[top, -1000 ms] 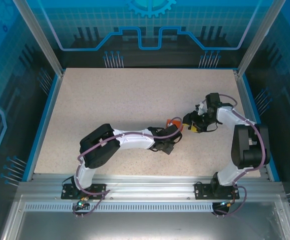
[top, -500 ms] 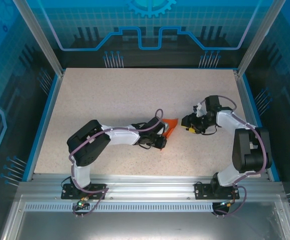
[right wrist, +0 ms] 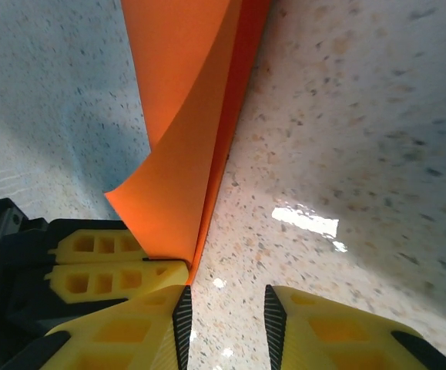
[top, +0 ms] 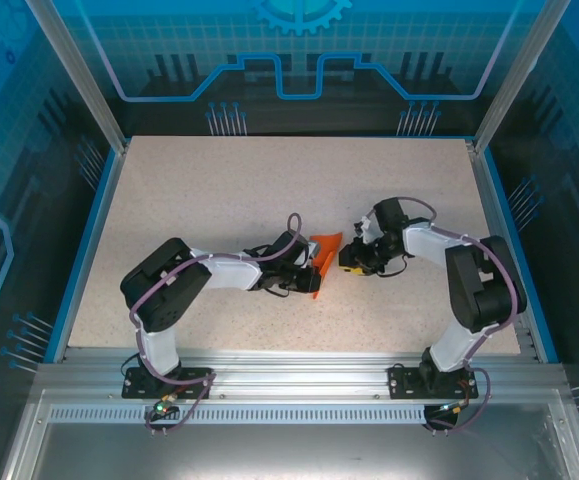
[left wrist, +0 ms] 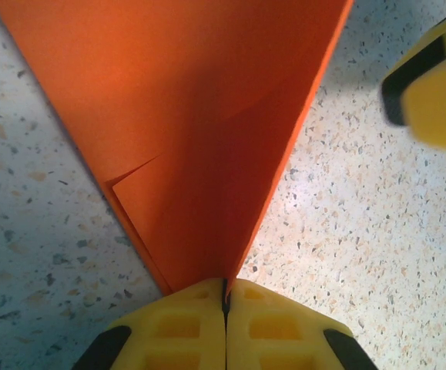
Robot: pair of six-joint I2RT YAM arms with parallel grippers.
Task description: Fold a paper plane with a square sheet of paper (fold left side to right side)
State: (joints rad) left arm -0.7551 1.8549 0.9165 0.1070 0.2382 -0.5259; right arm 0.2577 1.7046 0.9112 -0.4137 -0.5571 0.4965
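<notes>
The square sheet of paper (top: 322, 251) is bright orange-red and folded into a narrow, layered wedge that stands up off the table. My left gripper (left wrist: 225, 290) is shut on the wedge's pointed tip, and the paper (left wrist: 199, 116) fans out ahead of the jaws. In the top view the left gripper (top: 306, 272) sits just left of the paper. My right gripper (right wrist: 226, 310) is open right beside the paper (right wrist: 186, 108), table showing between its fingers. Its left finger lies next to the paper's lower corner. In the top view the right gripper (top: 350, 262) is right of the paper.
The speckled beige table (top: 219, 190) is ringed by a blue rim with glass walls behind and at the sides. The two grippers sit very close together at the table's centre. The right gripper's yellow finger (left wrist: 432, 81) shows in the left wrist view.
Both grippers have moved left toward the table's centre, the left one carrying the paper. The right gripper's jaws have narrowed and come closer to the paper.
</notes>
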